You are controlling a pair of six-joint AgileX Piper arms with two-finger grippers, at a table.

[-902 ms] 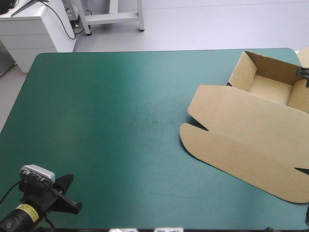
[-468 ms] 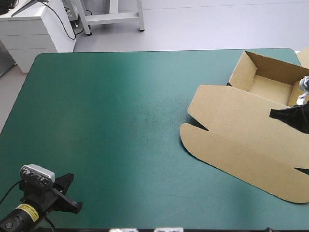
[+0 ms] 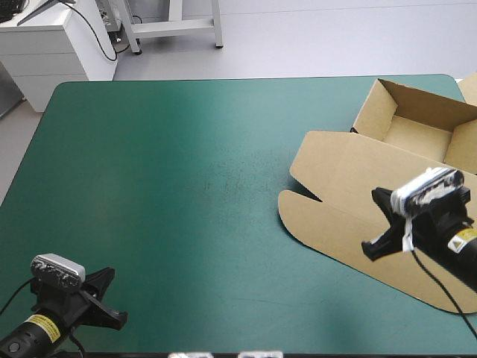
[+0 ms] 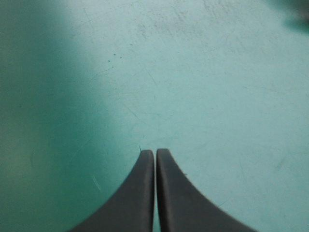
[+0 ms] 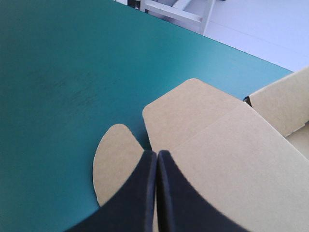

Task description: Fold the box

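The brown box [image 3: 343, 179] lies at the table's right side. Its open tray [image 3: 417, 138] sits toward the far right corner, walls raised. The lid is flat and reaches toward the front. My right gripper [image 3: 376, 224] hovers over the lid with its black fingers shut and nothing between them. In the right wrist view the gripper [image 5: 155, 153] points over the lid [image 5: 217, 145] near its rounded tab [image 5: 113, 159]. My left gripper [image 3: 110, 302] is shut near the front left corner, far from the box. The left wrist view shows the left gripper [image 4: 155, 152] above bare cover.
The teal-green cover [image 3: 186, 186] stretches between the two grippers. The tray's near wall [image 5: 282, 104] stands beyond the lid ahead of the right gripper. The box runs on to the table's right edge.
My right arm has come in from the right edge, moving toward me and left until it is over the lid. The box and my left arm have not moved.
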